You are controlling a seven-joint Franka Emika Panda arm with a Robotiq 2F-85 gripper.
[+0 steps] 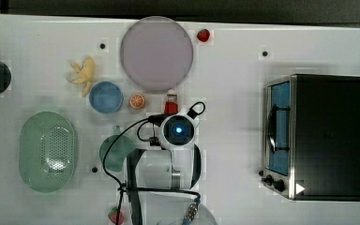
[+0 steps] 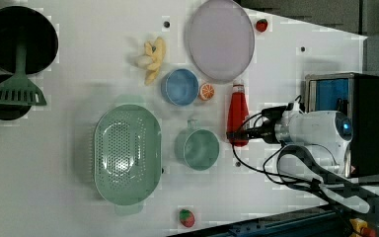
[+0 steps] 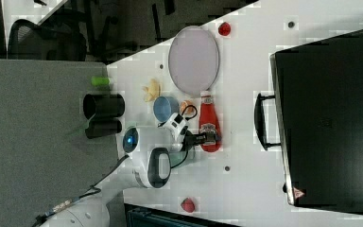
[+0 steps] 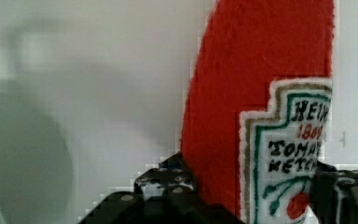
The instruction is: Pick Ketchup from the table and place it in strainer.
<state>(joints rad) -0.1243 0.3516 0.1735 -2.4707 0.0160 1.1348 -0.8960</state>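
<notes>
We worked on a white table (image 1: 243, 28). The strainer (image 2: 127, 154) sat empty near one end, well apart from the toaster oven (image 1: 326, 136) at the opposite end. The Ketchup (image 2: 238, 114) lay toward the middle of the table, between the lilac plate (image 2: 220, 39) and the pale-green cup (image 2: 197, 148). Our gripper (image 4: 256, 196) straddled the bottle's lower body, one finger (image 4: 168, 184) touching its red side and the other beside the label; we could not tell whether the grip was firm. We judged it best to finish squeezing squarely across the body before lifting, then rise clear of the cup on the way to the strainer.
</notes>
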